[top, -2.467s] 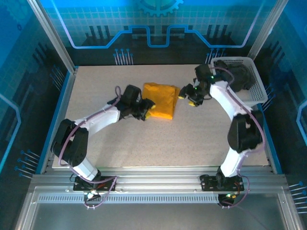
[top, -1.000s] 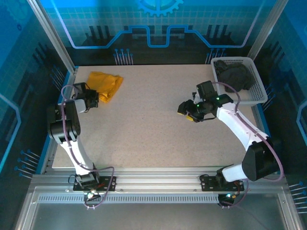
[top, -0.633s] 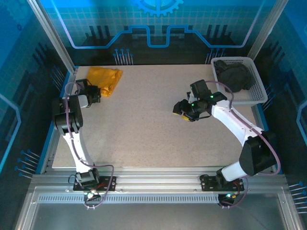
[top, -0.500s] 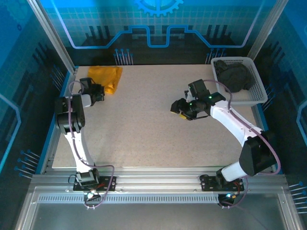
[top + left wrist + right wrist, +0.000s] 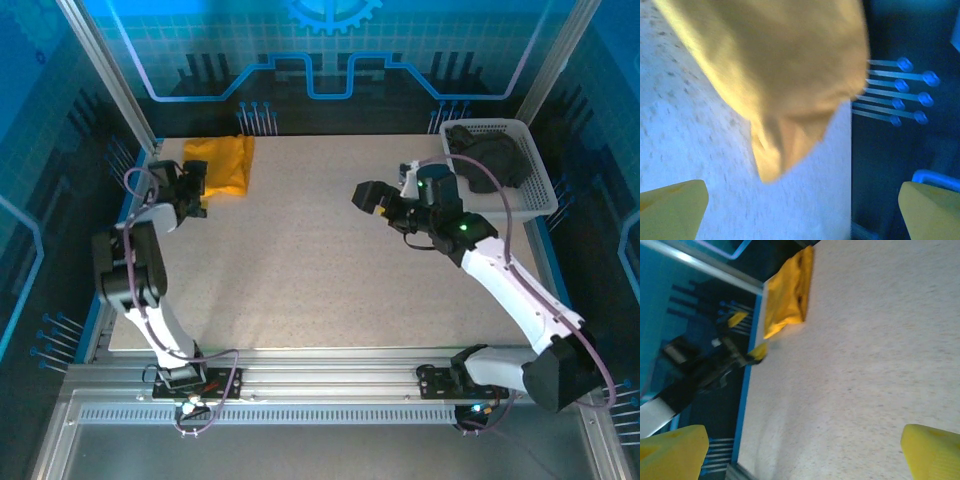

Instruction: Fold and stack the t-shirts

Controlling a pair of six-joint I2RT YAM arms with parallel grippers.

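1. Mustard-orange cloth lay as a folded packet at about ten o'clock on the table (image 5: 320,290): the mustard-orange t-shirt (image 5: 222,163), tucked into the far-left corner.
2. At about two o'clock, the charcoal t-shirt (image 5: 490,158) sat bunched inside the basket (image 5: 538,185), and it looked unfolded.
3. Just beside the folded packet, at about eight o'clock of it, sat the left gripper (image 5: 190,190). Its jaws were spread wide and held nothing. In its wrist view the yellow fingertips (image 5: 670,210) stood at the bottom corners, with a shirt corner ahead of them and apart from them.
4. Over bare table, toward one o'clock of centre, hung the right gripper (image 5: 368,195), its jaws equally wide and empty. The charcoal shirt lay at about two o'clock of it.
5. Both shirts looked light, limp and easily creased, and neither looked fragile or slippery. A lifted shirt would probably sag and drag, and a folded one could slump open.
6. The charcoal shirt probably wanted a pinch on a top ridge of the bunch to lift it clear of the lattice. After that, the shoulder seams or hem corners would spread it best.
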